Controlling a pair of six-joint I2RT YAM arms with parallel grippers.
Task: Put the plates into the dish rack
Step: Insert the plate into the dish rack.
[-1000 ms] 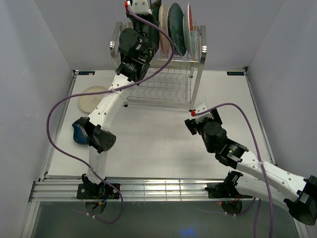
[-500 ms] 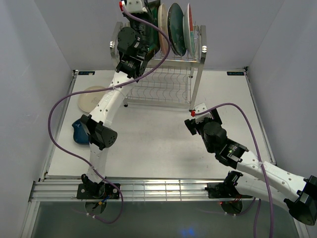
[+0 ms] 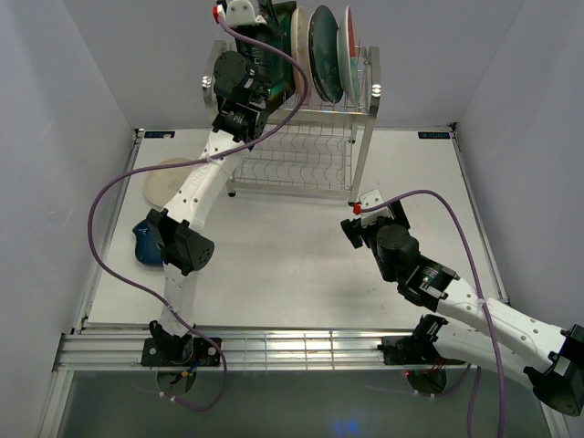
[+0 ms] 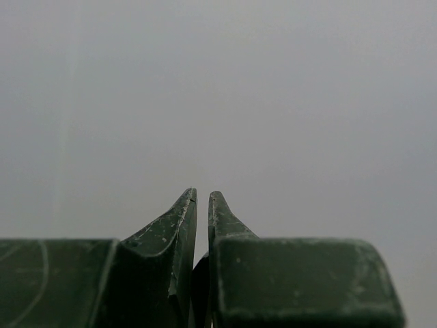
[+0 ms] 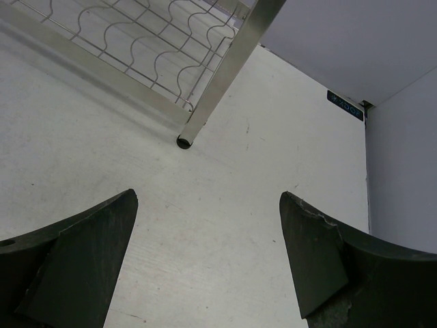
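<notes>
Free: the tabletop (image 3: 301,274) between the arms, under the wide-open right end effector (image 5: 208,197); a rack leg (image 5: 225,75) stands just ahead. On the dish rack (image 3: 360,100), upright plates (image 3: 324,41) fill most of the upper tier and the left arm (image 3: 205,182) blocks its left end. The lower tier (image 3: 292,160) is free. A cream plate (image 3: 169,178) and a blue plate (image 3: 141,242) occupy the left edge.

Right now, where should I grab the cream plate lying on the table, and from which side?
Pinch the cream plate by its rim at the left edge, coming in from the left wall's side. It lies flat on the table, so only the thin lip offers a hold, one finger over, one under. The left arm crosses above its right edge, likely blocking that side.
</notes>
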